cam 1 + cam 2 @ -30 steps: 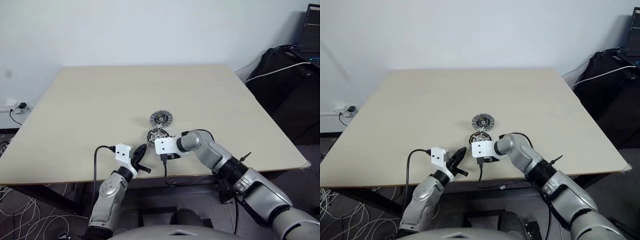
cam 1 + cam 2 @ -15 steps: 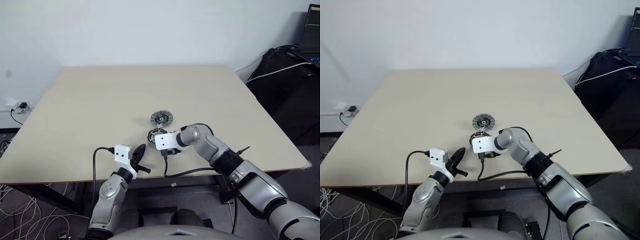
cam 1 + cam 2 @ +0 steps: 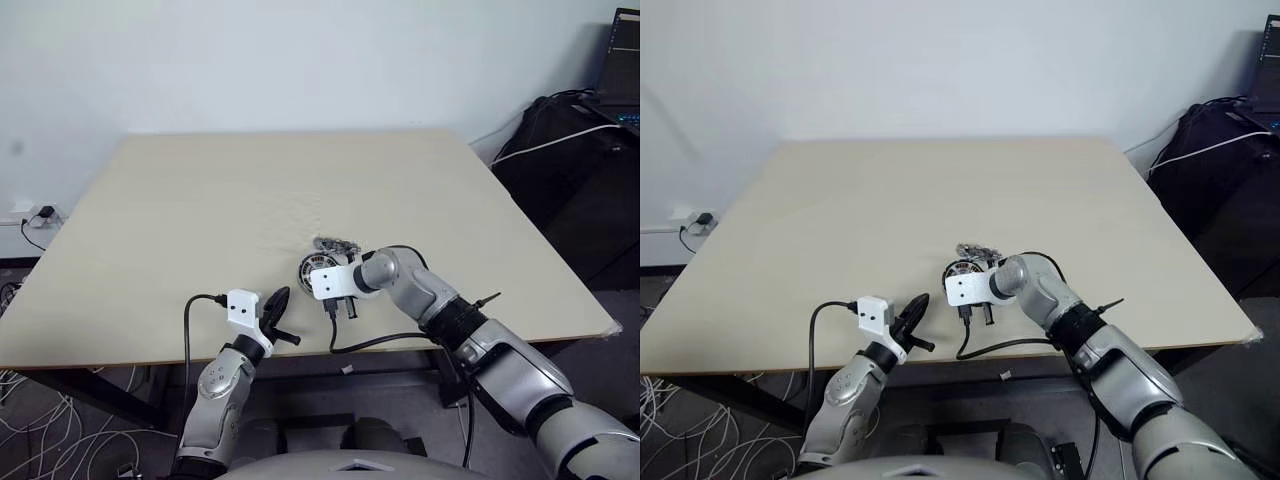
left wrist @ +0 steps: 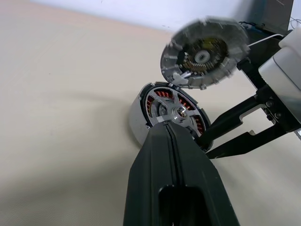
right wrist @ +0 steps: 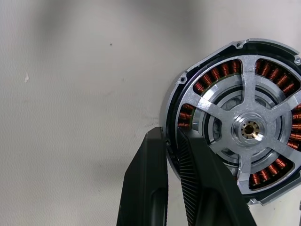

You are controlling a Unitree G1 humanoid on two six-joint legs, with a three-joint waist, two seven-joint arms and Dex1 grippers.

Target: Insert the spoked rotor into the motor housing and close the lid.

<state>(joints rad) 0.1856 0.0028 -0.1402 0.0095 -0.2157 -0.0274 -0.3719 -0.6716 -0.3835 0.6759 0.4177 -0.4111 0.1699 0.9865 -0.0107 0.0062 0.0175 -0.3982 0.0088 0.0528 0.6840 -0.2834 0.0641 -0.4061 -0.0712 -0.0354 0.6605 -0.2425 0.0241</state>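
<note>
On the beige table point(image 3: 180, 210), the motor housing point(image 5: 237, 127) holds the spoked rotor point(image 5: 248, 123), silver spokes over copper windings. The right gripper point(image 5: 175, 160) pinches its rim. The ribbed lid point(image 4: 204, 46) stands tilted above it. The left gripper point(image 4: 171, 141) is pressed together nearby.

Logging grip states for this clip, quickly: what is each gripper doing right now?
Left gripper: jaws closed, holding nothing.
Right gripper: jaws closed on the rim of the motor housing.
</note>
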